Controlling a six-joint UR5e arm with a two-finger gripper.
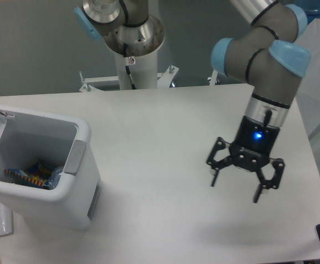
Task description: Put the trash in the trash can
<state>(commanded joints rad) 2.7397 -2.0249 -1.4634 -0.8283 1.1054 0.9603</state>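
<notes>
Gripper (236, 188) hangs over right side of tabletop (160, 154), fingers (215, 177) spread, holding nothing. Trash can (66, 187) at left edge, lid up; colourful trash (33, 175) lies inside.

White boxy trash can (81, 190) at table's left edge, lid flipped open, grey tab on right wall. Inside, colourful wrappers and bluish clear plastic (54, 176), barely distinguishable

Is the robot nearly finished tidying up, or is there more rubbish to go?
The trash can stands open with colourful items and something clear bluish inside. The gripper hangs open and empty above the table. No bottle or cup shows on the tabletop, so little seems left.
</notes>
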